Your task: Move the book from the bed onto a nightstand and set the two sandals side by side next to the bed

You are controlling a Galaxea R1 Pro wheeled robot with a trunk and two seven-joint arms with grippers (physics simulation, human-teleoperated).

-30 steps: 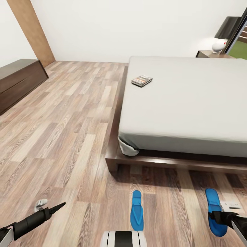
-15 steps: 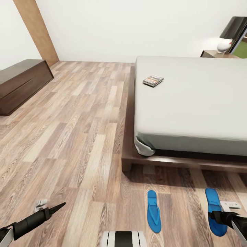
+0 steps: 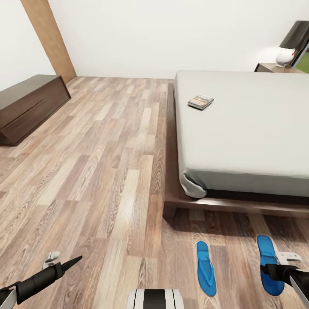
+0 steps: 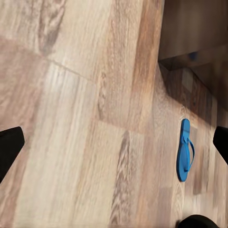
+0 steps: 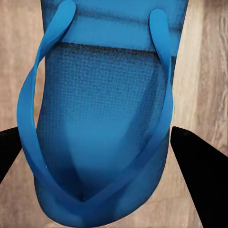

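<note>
Right end effector (image 3: 279, 271) sits at about 4 o'clock in the head view, right over one blue sandal (image 3: 268, 265); in the right wrist view its two dark fingers (image 5: 199, 164) flank the sandal's (image 5: 97, 118) edges with the thong strap between them, and there appears to be no clear gap on either side, so it looks spread wide but already gripping. Left end effector (image 3: 68, 262) is at 7 o'clock, low over the bare floor (image 3: 98, 163); in its wrist view its fingers (image 4: 9, 149) stand far apart with nothing between them, so it is open and empty. The second sandal (image 3: 206, 268) lies on the floor at 5 o'clock, near the foot corner of the bed (image 3: 240, 124), apart from the first. The book (image 3: 200, 101) rests on the mattress at 1 o'clock, near its left edge, untouched. A nightstand (image 3: 274, 67) with a lamp is at 2 o'clock, beyond the bed. Risks: a thin, floppy sole could slip out or fold if pinched on the edges only; holding the strap alone would let it swing; the sandals could end up apart or misaligned; and the book is far, so leaning over risks bumping the bed frame.
</note>
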